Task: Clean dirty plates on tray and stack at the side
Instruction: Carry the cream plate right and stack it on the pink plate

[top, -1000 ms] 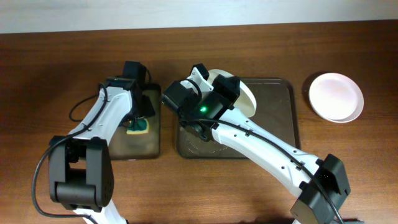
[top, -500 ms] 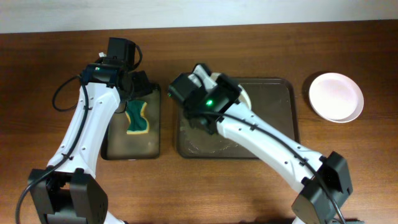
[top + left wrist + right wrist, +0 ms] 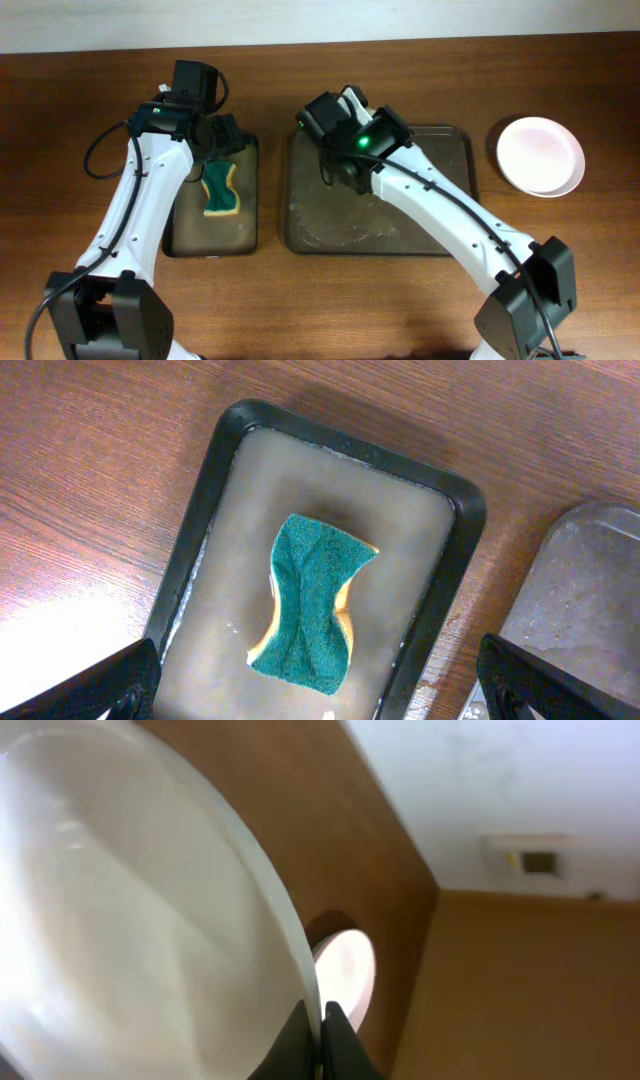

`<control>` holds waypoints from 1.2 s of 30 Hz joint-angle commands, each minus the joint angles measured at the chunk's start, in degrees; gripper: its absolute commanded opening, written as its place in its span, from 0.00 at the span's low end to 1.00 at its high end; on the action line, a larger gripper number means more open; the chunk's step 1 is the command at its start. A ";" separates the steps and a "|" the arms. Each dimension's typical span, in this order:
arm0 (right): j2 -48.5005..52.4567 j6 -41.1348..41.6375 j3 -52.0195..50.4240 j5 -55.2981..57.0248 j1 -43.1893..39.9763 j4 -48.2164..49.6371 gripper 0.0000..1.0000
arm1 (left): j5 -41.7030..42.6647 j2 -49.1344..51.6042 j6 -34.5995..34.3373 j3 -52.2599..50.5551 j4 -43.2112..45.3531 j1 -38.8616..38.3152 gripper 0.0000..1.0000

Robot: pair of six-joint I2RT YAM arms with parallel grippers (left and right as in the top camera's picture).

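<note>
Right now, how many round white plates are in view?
2. One white plate is clamped in the right gripper; the other plate lies on the wooden table right of the dark brown tray. More may be hidden.

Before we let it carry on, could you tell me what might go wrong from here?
The right gripper pinches the plate only at its rim, so it may slip and drop. The left gripper hangs open over the sponge; carrying it to the plate could make the arms collide, since they sit close.
</note>
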 commanded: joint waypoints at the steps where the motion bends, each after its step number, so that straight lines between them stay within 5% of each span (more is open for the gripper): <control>1: -1.53 10.10 0.79 -0.81 -4.04 0.46 0.04 | -0.44 -0.24 0.11 0.37 -0.11 0.15 0.99; 10: -0.48 12.28 0.63 -59.49 -44.26 0.63 0.04 | -0.44 -0.24 0.11 0.37 -0.11 0.15 0.99; 19: 2.21 15.30 -6.01 -68.35 -76.13 7.02 0.04 | -0.42 -0.24 0.11 0.37 -0.11 0.15 0.99; 27: 2.38 22.27 -15.61 -67.80 -81.70 25.57 0.04 | -0.42 -0.24 0.11 0.37 -0.11 0.15 0.99; 36: 6.01 23.69 -16.09 -61.35 -77.24 28.46 0.08 | -0.44 -0.24 0.11 0.37 -0.11 0.15 0.99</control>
